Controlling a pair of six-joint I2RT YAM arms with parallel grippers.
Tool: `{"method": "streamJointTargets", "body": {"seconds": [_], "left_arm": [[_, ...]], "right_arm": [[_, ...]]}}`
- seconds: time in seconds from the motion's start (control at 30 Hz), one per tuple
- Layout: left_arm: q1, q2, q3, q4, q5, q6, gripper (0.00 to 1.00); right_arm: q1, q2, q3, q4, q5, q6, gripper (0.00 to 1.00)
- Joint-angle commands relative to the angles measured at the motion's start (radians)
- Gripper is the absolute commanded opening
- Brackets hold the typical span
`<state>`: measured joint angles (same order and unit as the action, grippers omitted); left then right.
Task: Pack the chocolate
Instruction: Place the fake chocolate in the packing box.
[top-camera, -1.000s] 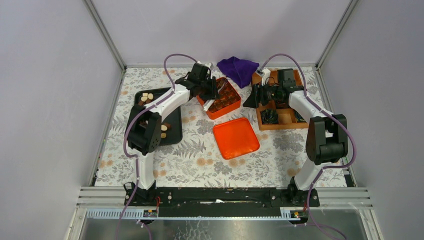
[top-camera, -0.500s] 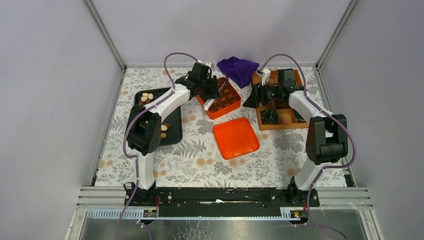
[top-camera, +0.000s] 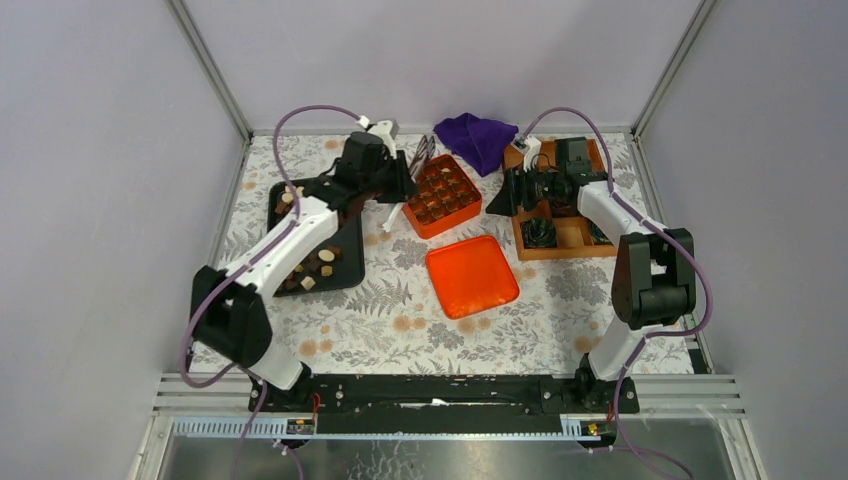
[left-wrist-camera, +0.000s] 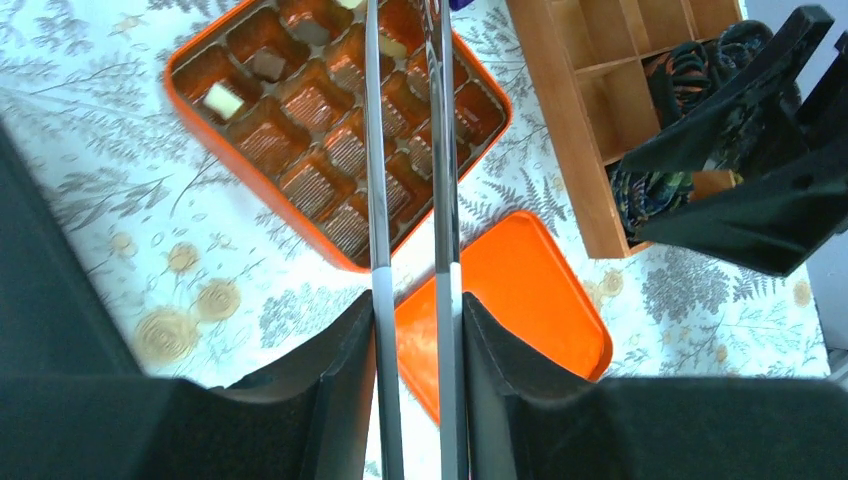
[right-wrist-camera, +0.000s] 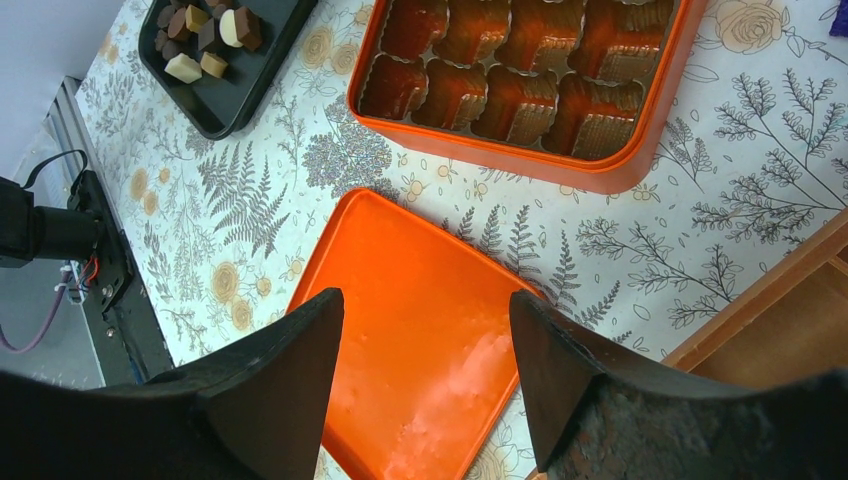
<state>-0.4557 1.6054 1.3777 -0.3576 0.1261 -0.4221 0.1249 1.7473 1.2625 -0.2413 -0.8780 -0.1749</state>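
Small cream and brown chocolate pieces (top-camera: 322, 262) lie on a black tray (top-camera: 345, 232) at the left; they also show in the right wrist view (right-wrist-camera: 210, 35). An orange box (top-camera: 440, 195) holds crinkled brown cups; a few cups hold pieces, such as a cream one (left-wrist-camera: 223, 100). My left gripper (top-camera: 400, 190) (left-wrist-camera: 415, 300) is shut on metal tongs (left-wrist-camera: 378, 180), between the tray and the box. The tong tips run out of the wrist view, so whether they hold anything is hidden. My right gripper (top-camera: 500, 200) (right-wrist-camera: 425, 300) is open and empty, just right of the box.
The orange lid (top-camera: 472, 275) lies flat in front of the box. A wooden compartment box (top-camera: 560, 235) with dark wrappers stands at the right. A purple cloth (top-camera: 477, 138) lies at the back edge.
My left arm has lifted the tongs higher and slightly left, by the orange box's left edge, near the black tray. The right arm has not moved.
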Motion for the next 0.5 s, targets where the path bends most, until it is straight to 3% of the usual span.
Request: {"method": "streamJointTargets", "body": {"seconds": [0.0,0.47], "left_arm": [[-0.006,-0.129,-0.109,0.076,-0.093,0.045,0.39],[0.001,-0.481,-0.355,-0.148,-0.294,0.024,0.39]], "right_arm": [[-0.004,-0.031,0.005,0.027,-0.037,0.007,0.69],[-0.004,-0.028,-0.011,0.056,-0.063,0.035,0.69]]}}
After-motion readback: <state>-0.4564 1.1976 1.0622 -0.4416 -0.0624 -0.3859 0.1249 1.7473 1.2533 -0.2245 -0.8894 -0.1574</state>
